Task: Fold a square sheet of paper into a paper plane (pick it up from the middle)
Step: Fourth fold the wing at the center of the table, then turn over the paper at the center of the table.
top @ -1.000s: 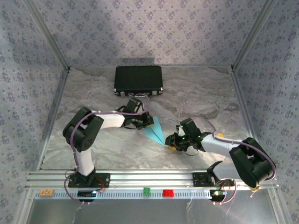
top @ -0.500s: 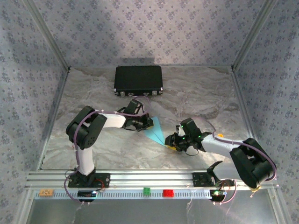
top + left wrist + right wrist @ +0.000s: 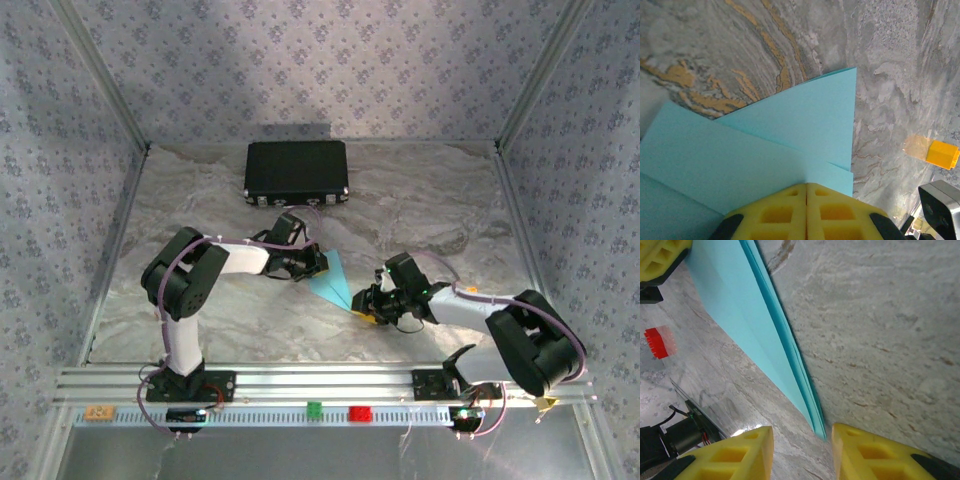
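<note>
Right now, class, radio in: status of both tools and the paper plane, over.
Left tool shut on paper plane, wide end. Right tool open, straddling the tip. Black case far back, not in the way.

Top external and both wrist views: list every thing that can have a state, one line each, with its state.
paper plane, folded into a narrow layered dart, wide end clamped.
left tool, shut on the paper plane's wide end.
right tool, open, jaws apart on either side of the paper plane's tip.
black case, closed, lying flat.
</note>
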`<state>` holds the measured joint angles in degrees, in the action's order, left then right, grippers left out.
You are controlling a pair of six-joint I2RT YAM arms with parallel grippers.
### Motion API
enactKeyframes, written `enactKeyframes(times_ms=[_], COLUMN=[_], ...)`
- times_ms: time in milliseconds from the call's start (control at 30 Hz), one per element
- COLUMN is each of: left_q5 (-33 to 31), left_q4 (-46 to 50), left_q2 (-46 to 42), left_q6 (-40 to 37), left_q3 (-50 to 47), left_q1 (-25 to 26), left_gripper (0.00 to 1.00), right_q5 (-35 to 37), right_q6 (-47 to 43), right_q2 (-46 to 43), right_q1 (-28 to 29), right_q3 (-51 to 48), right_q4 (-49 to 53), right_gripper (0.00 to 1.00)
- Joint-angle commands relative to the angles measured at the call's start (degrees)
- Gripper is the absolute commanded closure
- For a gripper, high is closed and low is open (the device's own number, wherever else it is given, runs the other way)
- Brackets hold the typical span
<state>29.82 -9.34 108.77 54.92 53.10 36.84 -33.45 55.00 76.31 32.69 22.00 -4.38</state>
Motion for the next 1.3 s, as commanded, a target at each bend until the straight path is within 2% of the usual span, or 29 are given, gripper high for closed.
enactKeyframes(times_ms=[0, 900, 1267], left_q5=[-0.78, -0.70, -0.64], left_q4=[1.85, 1.52, 1.35], left_q2=[0.76, -0.36, -0.92], left_q6=[-0.69, -0.25, -0.07], left_q3=[-1.35, -1.58, -1.60], left_q1=[-0.21, -0.28, -0.23], left_gripper=[0.93, 0.93, 0.93], right_q5=[-0.87, -1.18, -2.08], right_q6=[1.13, 0.86, 0.69], right_q2=[1.12, 2.77, 4.55], right_q1=[0.02, -1.30, -1.70], right_q3=[-0.06, -0.35, -0.18], right_q4=[-2.04, -12.76, -14.78], right_gripper=[0.64, 0.65, 0.71])
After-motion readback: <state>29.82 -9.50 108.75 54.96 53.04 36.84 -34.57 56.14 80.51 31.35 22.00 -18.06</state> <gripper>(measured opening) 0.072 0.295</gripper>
